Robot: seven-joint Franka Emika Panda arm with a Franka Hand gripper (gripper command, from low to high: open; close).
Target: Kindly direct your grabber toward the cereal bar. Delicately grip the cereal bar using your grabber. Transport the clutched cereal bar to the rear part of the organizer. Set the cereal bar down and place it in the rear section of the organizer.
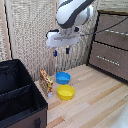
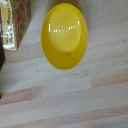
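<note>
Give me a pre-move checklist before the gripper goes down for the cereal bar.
1. Gripper empty and raised above the table: ok.
2. Fingers open: ok.
3. Cereal bar reachable, standing beside the organizer: ok.
4. Gripper lined up over the bar: not ok; the wrist view centres on the yellow bowl.
5. Blue bowl clear of the bar: ok.
6. Organizer's rear section free: cannot tell.

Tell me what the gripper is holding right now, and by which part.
Nothing. The gripper hangs in the air, apart from the cereal bar, which stands beside the organizer.
</note>
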